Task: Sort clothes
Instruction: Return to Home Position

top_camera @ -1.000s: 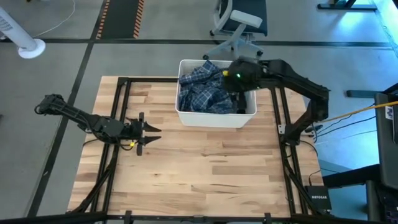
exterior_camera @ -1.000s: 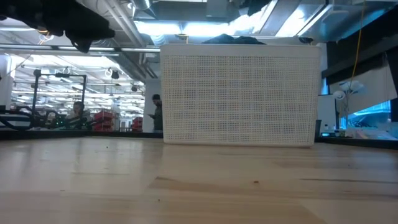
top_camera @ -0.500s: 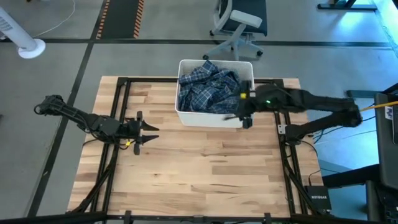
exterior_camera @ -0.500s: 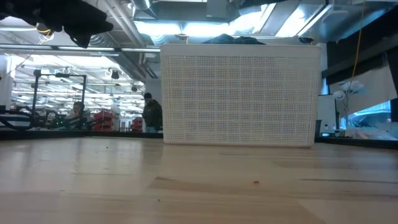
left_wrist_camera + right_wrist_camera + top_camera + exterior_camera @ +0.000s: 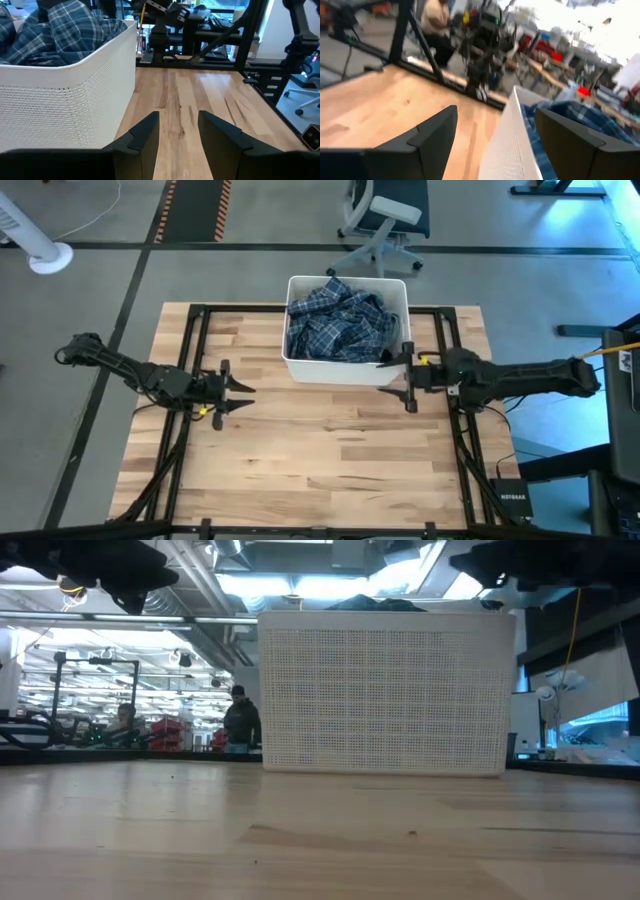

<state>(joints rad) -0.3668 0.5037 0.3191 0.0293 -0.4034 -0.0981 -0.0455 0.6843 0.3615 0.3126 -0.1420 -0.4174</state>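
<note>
A blue-and-white plaid shirt (image 5: 335, 325) lies heaped in the white plastic bin (image 5: 345, 370) at the table's far middle; it also shows in the left wrist view (image 5: 60, 35) and the right wrist view (image 5: 580, 120). The other clothes are out of view. My left gripper (image 5: 240, 393) is open and empty above the table's left side. My right gripper (image 5: 403, 377) is open and empty, just outside the bin's near right corner, with the bin's rim (image 5: 512, 125) showing between its fingers.
In the low view the bin's perforated wall (image 5: 385, 700) stands at the table's far middle. Black frame rails (image 5: 195, 360) run along both sides of the wooden table (image 5: 320, 460). An office chair (image 5: 385, 220) stands beyond the far edge. People (image 5: 238, 720) stand in the room behind.
My right gripper has drawn back out of the bin, empty, toward the table's near right, and has come down to hover by the bin's near right corner; its arm now lies stretched out level. The plaid shirt stays in the bin.
</note>
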